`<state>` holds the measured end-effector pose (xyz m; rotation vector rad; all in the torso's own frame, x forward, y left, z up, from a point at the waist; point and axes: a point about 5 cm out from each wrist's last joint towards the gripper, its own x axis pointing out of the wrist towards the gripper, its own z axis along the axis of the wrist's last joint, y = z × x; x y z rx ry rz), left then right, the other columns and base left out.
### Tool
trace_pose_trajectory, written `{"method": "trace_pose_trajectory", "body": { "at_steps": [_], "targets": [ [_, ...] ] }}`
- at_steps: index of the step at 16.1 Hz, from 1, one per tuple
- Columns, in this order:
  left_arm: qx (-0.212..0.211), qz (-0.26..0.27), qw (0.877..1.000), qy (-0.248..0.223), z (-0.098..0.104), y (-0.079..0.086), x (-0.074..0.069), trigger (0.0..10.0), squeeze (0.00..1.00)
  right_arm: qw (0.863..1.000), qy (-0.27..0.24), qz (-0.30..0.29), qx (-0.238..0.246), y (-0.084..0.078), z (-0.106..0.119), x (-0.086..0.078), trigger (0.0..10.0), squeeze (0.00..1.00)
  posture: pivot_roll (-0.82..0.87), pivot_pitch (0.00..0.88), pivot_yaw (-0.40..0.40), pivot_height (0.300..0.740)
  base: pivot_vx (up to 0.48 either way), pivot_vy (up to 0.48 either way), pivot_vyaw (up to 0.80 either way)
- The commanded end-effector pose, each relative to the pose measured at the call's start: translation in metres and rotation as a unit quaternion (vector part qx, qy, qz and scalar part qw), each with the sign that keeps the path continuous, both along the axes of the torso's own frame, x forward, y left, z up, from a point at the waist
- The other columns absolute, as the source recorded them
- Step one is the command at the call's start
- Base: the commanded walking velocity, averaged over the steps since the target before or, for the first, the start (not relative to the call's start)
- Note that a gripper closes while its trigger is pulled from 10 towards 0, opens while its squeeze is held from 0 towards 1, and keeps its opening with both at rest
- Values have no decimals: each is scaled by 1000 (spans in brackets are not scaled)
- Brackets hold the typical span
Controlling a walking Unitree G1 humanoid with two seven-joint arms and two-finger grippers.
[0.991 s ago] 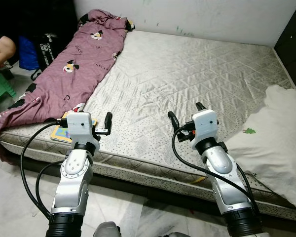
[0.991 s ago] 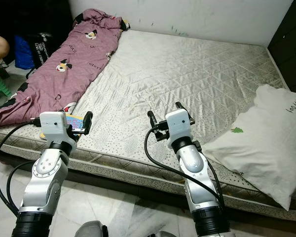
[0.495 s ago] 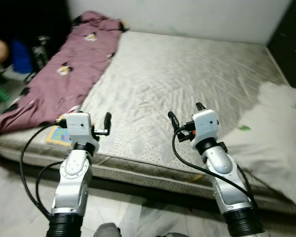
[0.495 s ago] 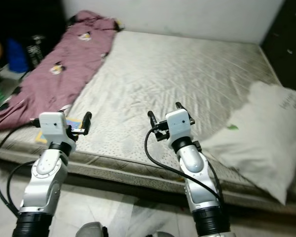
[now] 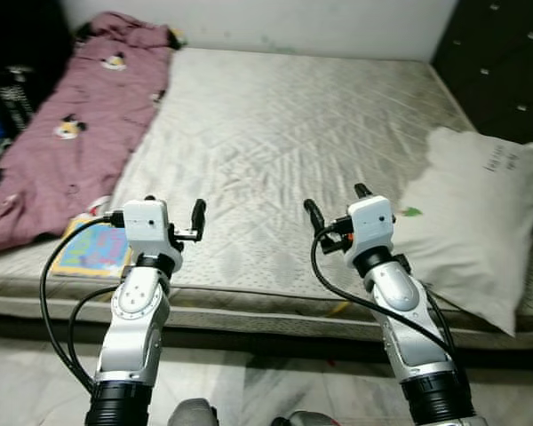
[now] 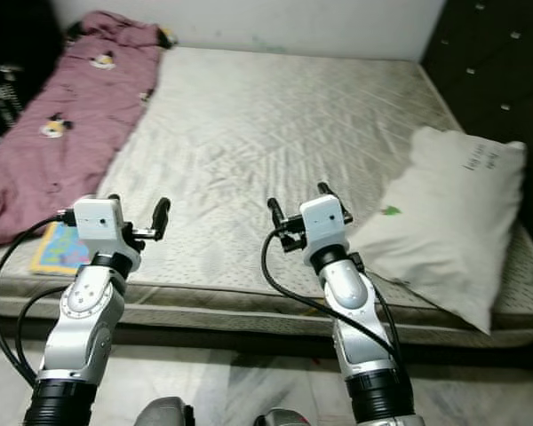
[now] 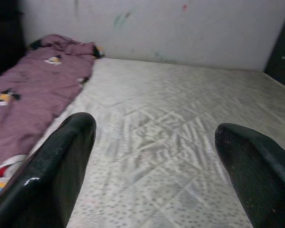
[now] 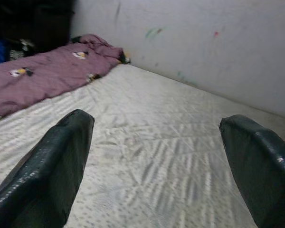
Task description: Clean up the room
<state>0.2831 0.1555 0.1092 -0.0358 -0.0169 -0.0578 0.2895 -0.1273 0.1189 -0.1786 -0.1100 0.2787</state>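
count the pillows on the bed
1. A white pillow lies on the mattress at the robot's right, near the front edge, beside the dark cabinet. The purple blanket along the left side could hide another.

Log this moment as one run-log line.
left pincer: open, above mattress edge | right pincer: open, above mattress | pillow: right | blanket, book: left
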Motion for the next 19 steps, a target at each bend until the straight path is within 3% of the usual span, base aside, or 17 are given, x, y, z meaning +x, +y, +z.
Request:
{"method": "trace_pose_trajectory", "body": {
  "at_steps": [1, 4, 8, 16, 19],
  "targets": [
    [-2, -4, 1000, -2, 0, 0, 1, 10000, 0, 1000, -4, 1, 2, 0, 2, 2, 10000, 0, 16, 0, -26, 740, 0, 0, 0],
    [-3, -6, 1000, -3, 1, 0, 2, 10000, 0, 1000, -4, -1, 2, -1, 2, 2, 10000, 0, 15, 0, -26, 740, 0, 0, 0],
    [-6, -7, 1000, -5, 1, -1, 2, 10000, 0, 1000, -4, -2, 3, -2, 2, 3, 10000, 0, 14, 0, -27, 740, 0, 0, -766],
    [-8, -2, 1000, -1, 0, 0, 3, 10000, 0, 1000, -6, -1, 0, -2, 3, 4, 10000, 0, 12, 0, -29, 740, 0, 0, 0],
    [-8, -2, 1000, -2, 0, 0, 3, 10000, 0, 1000, -8, 2, -7, -1, 3, 3, 10000, 0, 11, 0, -30, 740, 0, -444, 0]
  ]
}}
